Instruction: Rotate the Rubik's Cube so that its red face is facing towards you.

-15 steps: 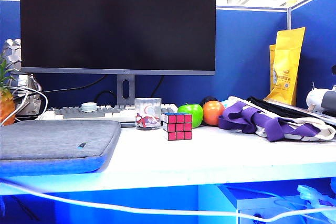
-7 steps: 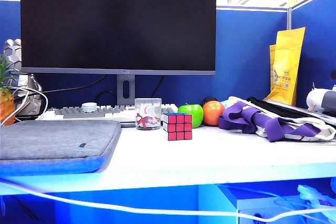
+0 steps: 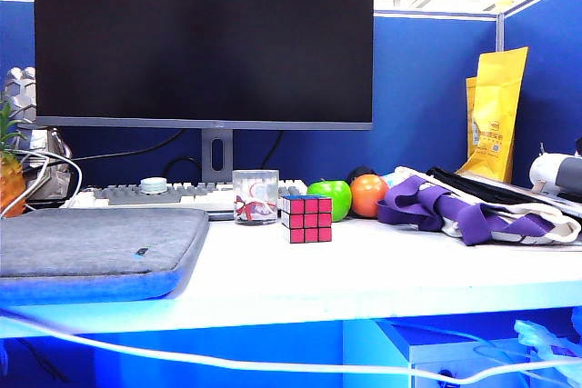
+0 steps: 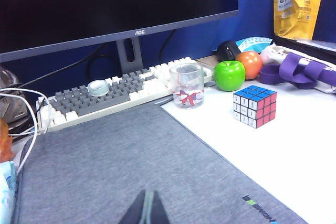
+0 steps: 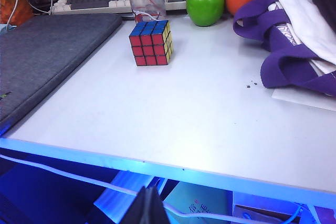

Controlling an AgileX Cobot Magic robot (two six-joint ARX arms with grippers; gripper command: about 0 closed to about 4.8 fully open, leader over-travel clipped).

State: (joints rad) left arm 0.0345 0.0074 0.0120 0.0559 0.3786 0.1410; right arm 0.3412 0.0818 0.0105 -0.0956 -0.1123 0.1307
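- Pinkish-red face [image 3: 311, 220] of the Rubik's Cube [image 3: 306, 218] already looks outward, beside the glass cup [image 3: 255, 196].
- Left fingers [image 4: 146, 209] and right fingers [image 5: 148, 206] sit pinched shut, empty, well apart from the cube, apparently done.

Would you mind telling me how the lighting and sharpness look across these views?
Exterior view: strong blue cast, ceiling glare, Rubik's Cube sharp. Left wrist view: evenly lit, shut left gripper blurred over the grey pad. Right wrist view: bright white table, shut right gripper dark and blurred.
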